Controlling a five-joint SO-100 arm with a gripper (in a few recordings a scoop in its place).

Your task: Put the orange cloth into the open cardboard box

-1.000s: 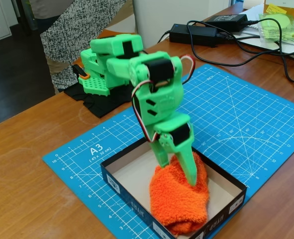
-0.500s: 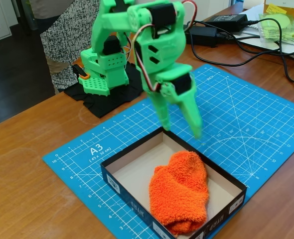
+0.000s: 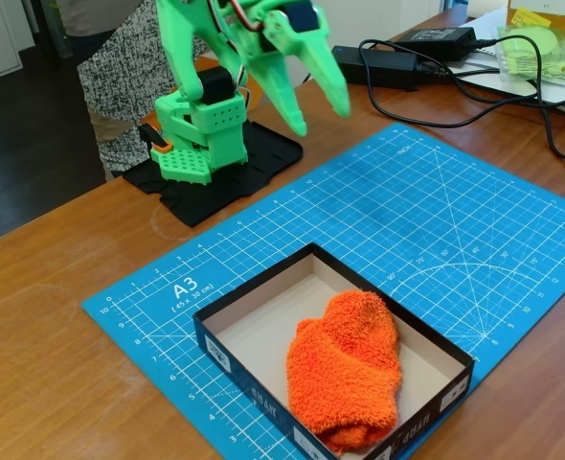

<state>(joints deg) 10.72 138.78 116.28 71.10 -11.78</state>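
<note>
Orange, bright and fluffy: folded orange terry cloth [image 3: 344,372] lying inside the shallow dark-sided cardboard box [image 3: 247,320] with its plain off-white floor, settled toward the near-right end of the tray and lapping up against the front wall. Bare pale floor showing to the left of the cloth and a sliver to its right. White printed labels visible on the box's dark front faces, too small to read. Box sitting on a blue gridded cutting mat [image 3: 455,211] marked A3 near its left corner, mat spread over a brown wooden table [image 3: 53,335]. Up at the top of the fixed view, bright green two-finger gripper [image 3: 321,101] hanging in the air, well apart from the box and above the far edge of the mat, fingers spread and pointing down to the right, nothing between them, grip released. Green arm base [image 3: 198,139] planted on a black plate [image 3: 235,172] at the far-left side of the table. Behind it, part of a person in a speckled black-and-white garment [image 3: 129,67]. Far right along the back of the table: two black power bricks [image 3: 373,65] with black cables [image 3: 512,105] trailing across, and a yellow-green item in a clear plastic bag [image 3: 541,48].
</note>
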